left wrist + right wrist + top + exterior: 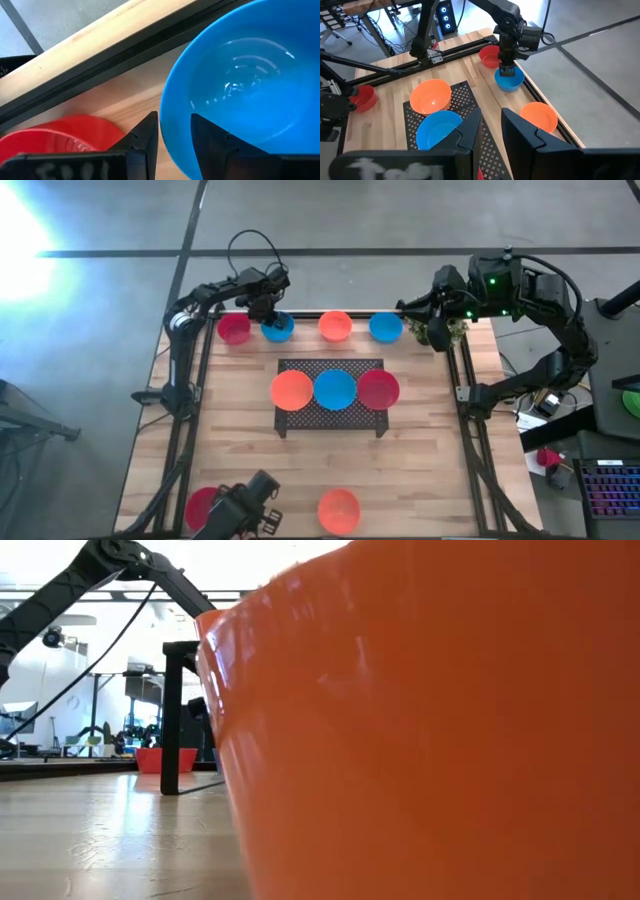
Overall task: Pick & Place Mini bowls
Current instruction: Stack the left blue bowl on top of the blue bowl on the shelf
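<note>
Along the table's far edge stand a red mini bowl point(234, 329), a blue one point(280, 332), an orange one point(335, 326) and another blue one point(386, 327). My left gripper point(174, 120) points down, open, over the first blue bowl point(240, 90). One finger stands inside its rim point(172, 132) and one outside, on the side toward the red bowl point(55, 140); no touch shows. My right gripper point(491, 112) waits open and raised at the far right, holding nothing. An orange, a blue and a red bowl sit on the dark mesh rack point(330, 415).
A small potted plant point(442, 332) stands at the far right corner, below my right arm. A red bowl point(203, 505) and an orange bowl point(338, 510) sit at the near edge; the orange one point(450, 740) fills most of the low view. Bare wood lies on either side of the rack.
</note>
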Controlling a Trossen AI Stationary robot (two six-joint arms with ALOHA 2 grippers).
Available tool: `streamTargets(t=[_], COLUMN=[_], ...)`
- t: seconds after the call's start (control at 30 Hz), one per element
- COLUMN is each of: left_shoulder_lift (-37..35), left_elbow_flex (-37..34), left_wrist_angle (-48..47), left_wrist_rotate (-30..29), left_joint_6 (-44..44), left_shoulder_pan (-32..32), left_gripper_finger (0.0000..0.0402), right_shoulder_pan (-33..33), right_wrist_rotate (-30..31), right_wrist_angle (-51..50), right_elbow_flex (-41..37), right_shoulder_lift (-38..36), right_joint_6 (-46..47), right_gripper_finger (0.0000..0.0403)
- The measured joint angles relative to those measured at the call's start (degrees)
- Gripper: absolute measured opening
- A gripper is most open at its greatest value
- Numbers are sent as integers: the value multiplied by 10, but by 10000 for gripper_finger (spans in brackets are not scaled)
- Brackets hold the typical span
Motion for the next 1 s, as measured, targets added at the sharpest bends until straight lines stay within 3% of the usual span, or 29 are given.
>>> streamTargets(t=[0.13, 0.27, 0.33, 0.67, 1.0], left_shoulder_lift=[7, 1, -6, -83, -193], left_elbow_flex=[-1, 0, 1, 14, 103], left_wrist_angle=[11, 11, 10, -3, -46], left_wrist_rotate=[2, 3, 8, 0, 2], left_joint_6=[10, 15, 19, 23, 14], left_shoulder_pan=[0, 3, 5, 9, 0], left_gripper_finger=[98, 27, 11, 1, 0], right_shoulder_pan=[0, 0, 0, 0, 0], right_wrist_rotate=[0, 0, 0, 0, 0], right_wrist_angle=[0, 0, 0, -1, -1], right_elbow_flex=[0, 0, 0, 0, 0], right_shoulder_lift=[0, 0, 0, 0, -1], right_joint_6=[2, 2, 2, 0, -25], right_gripper_finger=[72, 72, 72, 72, 72])
